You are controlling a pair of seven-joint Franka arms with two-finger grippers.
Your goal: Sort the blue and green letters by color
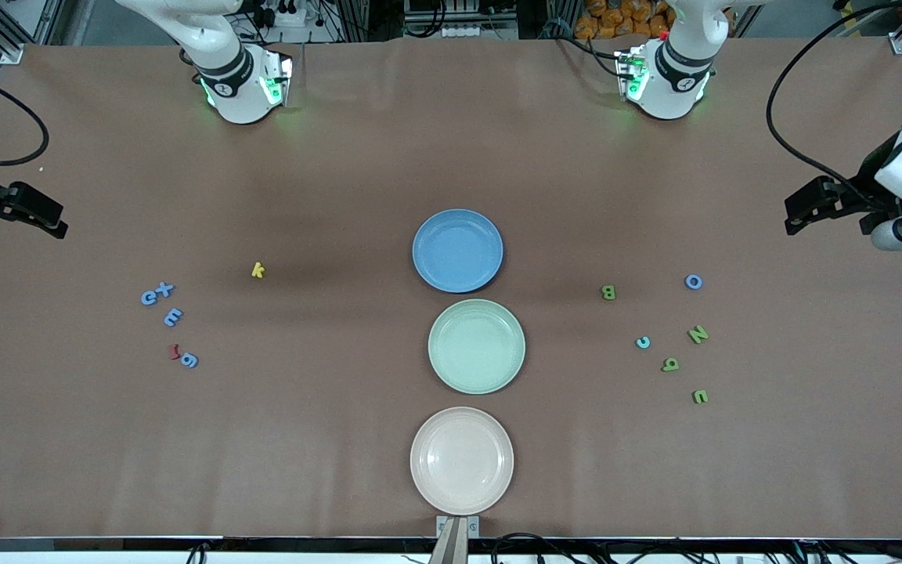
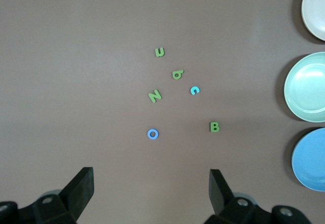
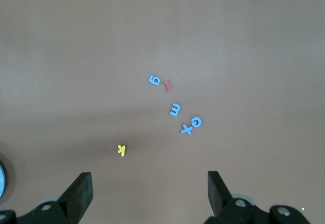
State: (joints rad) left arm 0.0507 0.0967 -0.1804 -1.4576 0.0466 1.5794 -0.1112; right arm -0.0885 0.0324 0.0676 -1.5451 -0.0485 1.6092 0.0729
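Nearest the camera sits the pink plate [image 1: 461,460], then green plate [image 1: 476,345], then blue plate [image 1: 457,250]. Left gripper [image 2: 151,191], jaws wide, hangs over bare table just short of the green letters [image 2: 155,96]; right gripper [image 3: 149,192], equally wide, faces the blue letters [image 3: 174,109]. The front view shows both spreads.

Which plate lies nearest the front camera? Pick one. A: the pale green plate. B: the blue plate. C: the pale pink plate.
C: the pale pink plate lies lowest in the front view, below the pale green plate, with the blue plate nearest the robots' bases.
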